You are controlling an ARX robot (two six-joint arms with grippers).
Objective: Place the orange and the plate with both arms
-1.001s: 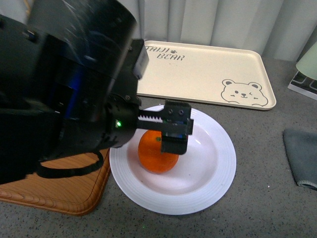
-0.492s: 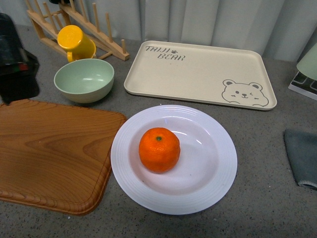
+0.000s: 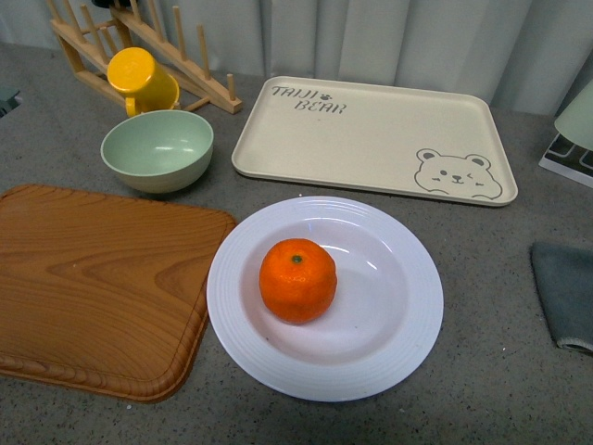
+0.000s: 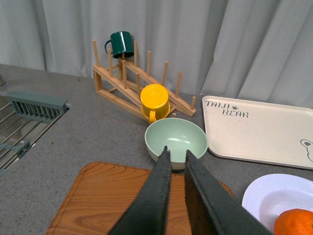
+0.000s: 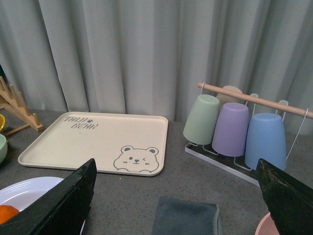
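The orange [image 3: 297, 280] rests inside the white plate [image 3: 398, 343] on the grey counter, in front of the beige bear tray. No arm shows in the front view. In the left wrist view my left gripper [image 4: 176, 155] is shut and empty, held above the wooden board with the green bowl beyond its tips; the plate [image 4: 266, 193] and an edge of the orange [image 4: 293, 223] sit off to one side. In the right wrist view my right gripper [image 5: 176, 169] is open wide and empty above a grey cloth; the plate rim [image 5: 34, 186] and a sliver of orange [image 5: 7, 213] show at the corner.
A wooden cutting board [image 3: 93, 287] lies left of the plate. Behind it stand a pale green bowl [image 3: 157, 148], a yellow cup [image 3: 141, 81] on a wooden rack, and the bear tray [image 3: 371, 139]. A grey cloth [image 3: 563, 292] and a cup rack [image 5: 234, 127] are at the right.
A few seconds ago my left arm hung over the plate with its gripper at the orange. It has since pulled away to the left and out of the front view; the orange stays in the plate.
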